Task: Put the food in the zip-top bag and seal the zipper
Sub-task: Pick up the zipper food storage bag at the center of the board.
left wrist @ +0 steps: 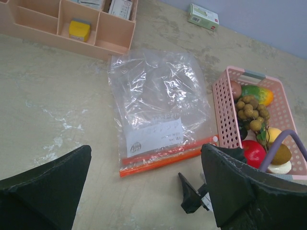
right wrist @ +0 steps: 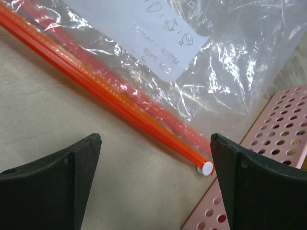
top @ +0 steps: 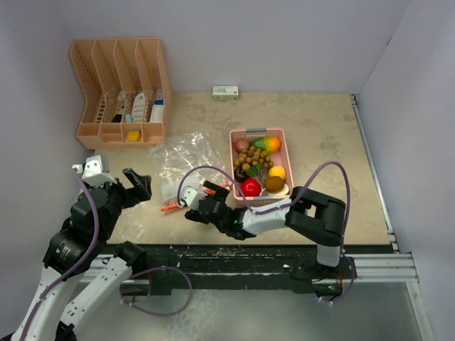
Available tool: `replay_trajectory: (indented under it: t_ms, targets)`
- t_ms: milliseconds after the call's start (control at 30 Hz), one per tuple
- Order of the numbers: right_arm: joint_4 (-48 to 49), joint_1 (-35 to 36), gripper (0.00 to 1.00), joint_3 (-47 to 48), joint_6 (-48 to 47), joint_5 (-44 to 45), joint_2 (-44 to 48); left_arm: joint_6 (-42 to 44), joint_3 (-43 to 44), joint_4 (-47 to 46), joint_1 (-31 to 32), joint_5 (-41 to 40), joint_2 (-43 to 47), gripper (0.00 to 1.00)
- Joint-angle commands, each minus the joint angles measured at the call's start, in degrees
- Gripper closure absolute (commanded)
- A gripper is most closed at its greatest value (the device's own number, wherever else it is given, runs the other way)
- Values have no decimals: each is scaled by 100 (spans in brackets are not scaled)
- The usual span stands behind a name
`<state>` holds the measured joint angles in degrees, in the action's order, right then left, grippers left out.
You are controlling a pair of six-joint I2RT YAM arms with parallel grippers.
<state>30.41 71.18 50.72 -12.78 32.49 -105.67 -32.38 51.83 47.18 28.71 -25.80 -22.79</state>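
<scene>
The clear zip-top bag [top: 183,158] lies flat on the table with its orange zipper [left wrist: 163,157] toward me. The food sits in the pink basket [top: 232,145] to the bag's right: red apple [top: 250,187], yellow lemon [top: 277,172], green-orange mango [top: 266,144], brown ball [top: 274,184] and a cluster of tan balls [top: 254,160]. My right gripper [top: 202,202] is open and low over the zipper's right end [right wrist: 207,168], beside the basket [right wrist: 268,158]. My left gripper [top: 138,186] is open and empty, left of the bag.
A peach desk organizer [top: 121,92] with several small items stands at the back left. A small green-and-white box [top: 225,91] lies against the back wall. Walls close in the table on the left, back and right.
</scene>
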Motion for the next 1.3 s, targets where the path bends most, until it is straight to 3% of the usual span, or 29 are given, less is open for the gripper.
replay_trajectory:
  t_ms: [0,567,1267]
  targets:
    - [921,-3,2,323,-395,588,-232,-3,2,-212,29,-32,27,1]
    - [1579,-450,4,517,-487,330,-702,35,-104,-130,29,-100,58,1]
    - [3075,-481,5,902,-1417,585,-1049,66,-123,-179,29,-75,-81,1]
